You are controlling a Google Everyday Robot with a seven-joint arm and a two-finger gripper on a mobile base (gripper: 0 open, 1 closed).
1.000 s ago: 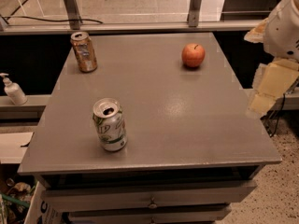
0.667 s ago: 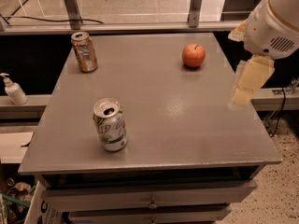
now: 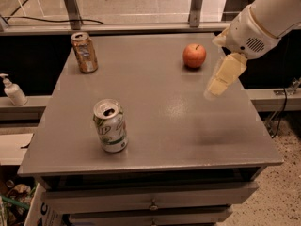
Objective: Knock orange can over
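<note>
The orange can (image 3: 84,52) stands upright at the far left corner of the grey table (image 3: 155,117). It is coppery with pale markings and a silver top. My gripper (image 3: 217,84) hangs from the white arm above the right side of the table, just right of and nearer than the apple. It is far from the orange can, across the table's width, and holds nothing.
A red-orange apple (image 3: 194,55) sits at the far right of the table. A green-and-white can (image 3: 110,125) stands upright near the front left. A soap pump bottle (image 3: 12,91) stands on a ledge left of the table. Drawers lie below the table's front edge.
The arm and gripper have moved left, from beyond the table's right edge to over its right side near the apple. The cans and apple have not moved.
</note>
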